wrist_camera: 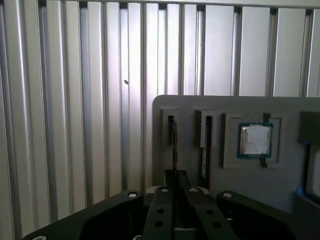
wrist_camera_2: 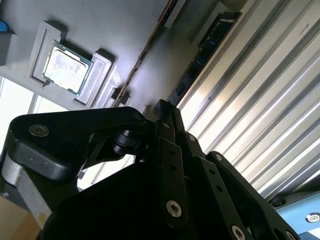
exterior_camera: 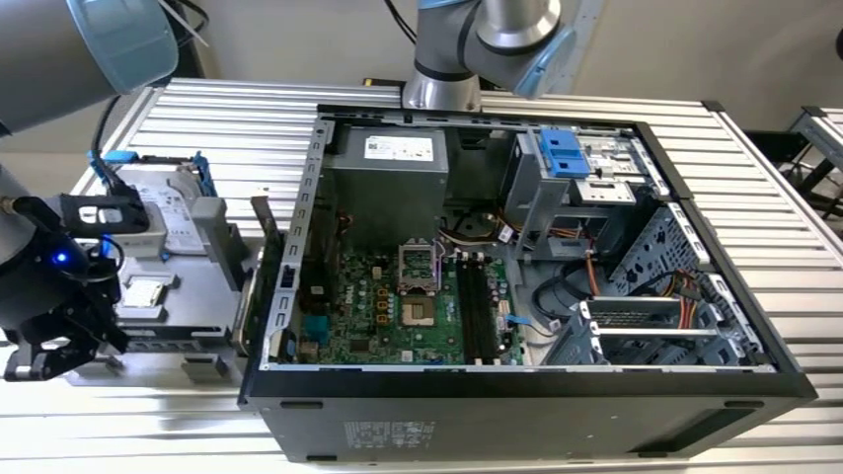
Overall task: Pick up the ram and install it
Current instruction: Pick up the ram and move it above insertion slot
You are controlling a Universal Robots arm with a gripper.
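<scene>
- Step in hand, by my reading, was the pick-up: the ram [wrist_camera: 173, 142] was held on edge in the gripper, already lifted out of its slot in the grey tray [wrist_camera: 190, 102], beside a second dark stick [wrist_camera: 205, 150].
- The tray sat on the ribbed bench [wrist_camera: 75, 100], at the exterior view's left of the open case [exterior_camera: 527, 390], whose black slots [exterior_camera: 476, 306] looked unfilled.
- The hand [wrist_camera: 175, 182] was close to the tray, lined up with the ram's thin edge in the first wrist view.
- It was clamped on the ram.
- A pick here called for a grip across the flat faces and a straight pull out of the slot.
</scene>
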